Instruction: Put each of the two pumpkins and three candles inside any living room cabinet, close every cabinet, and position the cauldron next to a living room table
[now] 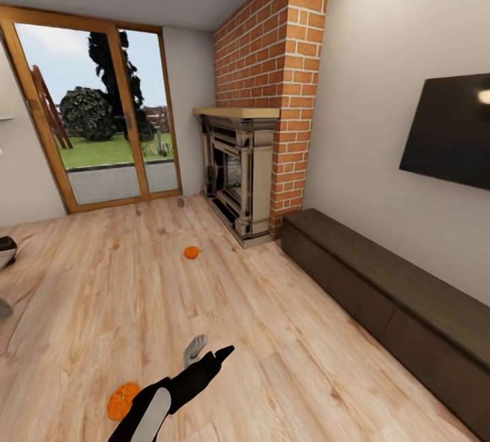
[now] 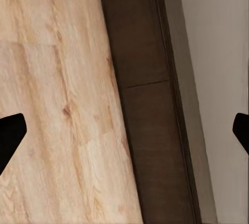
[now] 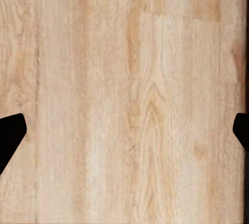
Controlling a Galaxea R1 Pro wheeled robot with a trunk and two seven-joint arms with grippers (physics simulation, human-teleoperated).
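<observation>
Listing two pumpkins on floor left of closed cabinet, both grippers spread, empty; round pumpkins likely roll if nudged.

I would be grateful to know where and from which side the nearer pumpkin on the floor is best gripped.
Probably from above, fingers closing across the round ribbed body of the nearer pumpkin. It sits low on the bare wooden floor, so a sideways approach would scrape the boards. The left gripper hovers just beyond it with its fingers spread and nothing held. The stem is too small to judge.
</observation>
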